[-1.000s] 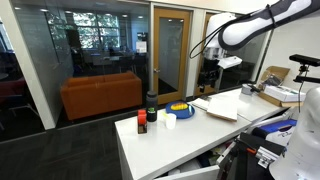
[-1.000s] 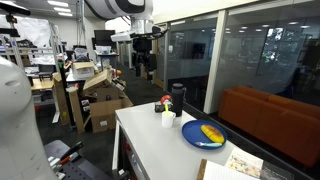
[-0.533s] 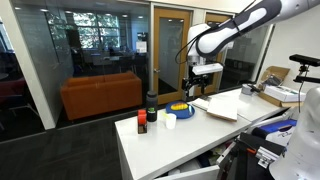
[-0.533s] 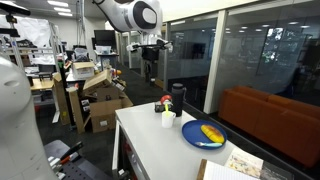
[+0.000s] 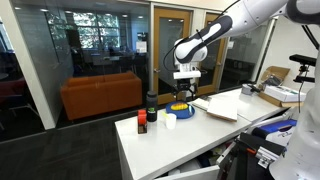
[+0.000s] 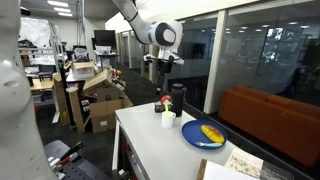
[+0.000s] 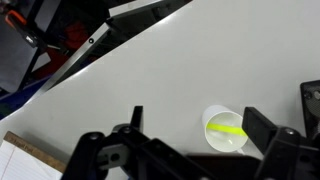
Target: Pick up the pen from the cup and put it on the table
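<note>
A small white cup (image 7: pixel 227 131) stands on the white table (image 7: pixel 150 70) with a yellow-green pen (image 7: pixel 228 128) inside it. The cup also shows in both exterior views (image 5: pixel 171 120) (image 6: pixel 169 121), near the table's end. My gripper (image 7: pixel 198 125) is open and empty. In the wrist view the cup lies between the fingers, close to the right one. In both exterior views the gripper (image 5: pixel 183 88) (image 6: pixel 165 70) hangs well above the table (image 5: pixel 190 135) (image 6: pixel 150 150), apart from the cup.
A black tumbler (image 5: pixel 152 103) (image 6: pixel 178 97), a small red tape dispenser (image 5: pixel 142 122) and a blue plate with a yellow item (image 5: pixel 179 108) (image 6: pixel 204 134) stand close to the cup. A notebook (image 5: pixel 215 106) (image 7: pixel 25 160) lies further along the table. Glass walls stand behind.
The arm has swung along the table toward the cup and come lower. The gripper stays open and empty. Nothing on the table has moved.
</note>
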`<state>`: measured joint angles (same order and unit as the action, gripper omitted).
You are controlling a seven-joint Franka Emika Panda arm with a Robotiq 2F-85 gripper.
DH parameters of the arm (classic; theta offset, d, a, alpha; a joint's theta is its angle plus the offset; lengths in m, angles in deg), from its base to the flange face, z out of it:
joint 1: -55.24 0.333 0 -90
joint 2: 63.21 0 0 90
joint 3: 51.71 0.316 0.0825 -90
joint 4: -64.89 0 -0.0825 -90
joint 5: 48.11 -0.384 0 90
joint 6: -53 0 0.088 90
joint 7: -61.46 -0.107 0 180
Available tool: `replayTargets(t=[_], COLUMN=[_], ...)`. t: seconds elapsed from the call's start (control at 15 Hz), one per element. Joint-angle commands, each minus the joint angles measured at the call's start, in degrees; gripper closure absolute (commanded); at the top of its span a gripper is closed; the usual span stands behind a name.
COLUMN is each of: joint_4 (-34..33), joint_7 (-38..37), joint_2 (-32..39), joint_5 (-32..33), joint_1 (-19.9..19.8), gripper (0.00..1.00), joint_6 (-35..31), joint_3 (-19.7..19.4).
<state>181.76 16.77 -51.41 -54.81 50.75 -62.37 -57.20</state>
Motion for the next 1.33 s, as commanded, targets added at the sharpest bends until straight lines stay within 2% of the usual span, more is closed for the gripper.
replayTargets(t=[0.0,0.33,0.67,0.73,0.87,1.27], joint_4=[-6.83,-10.62,-10.61,-9.45,-9.62,-9.65], joint_7=[-3.23,-7.93,-12.76,-10.42,-11.27,-11.84], joint_2=[5.31,9.31,10.44,10.22,10.21,10.21], joint_5=[-6.30,-15.72,-26.61,-23.03,-25.16,-25.40], joint_1=[-1.38,-3.90,-6.46,-5.43,-5.80,-5.79], gripper=[0.00,0.00,0.00,0.00,0.00,0.00], joint_6=[6.12,8.35,7.80,5.69,5.78,5.88], joint_3=[-1.74,-3.86,-4.12,-4.42,-4.48,-4.44])
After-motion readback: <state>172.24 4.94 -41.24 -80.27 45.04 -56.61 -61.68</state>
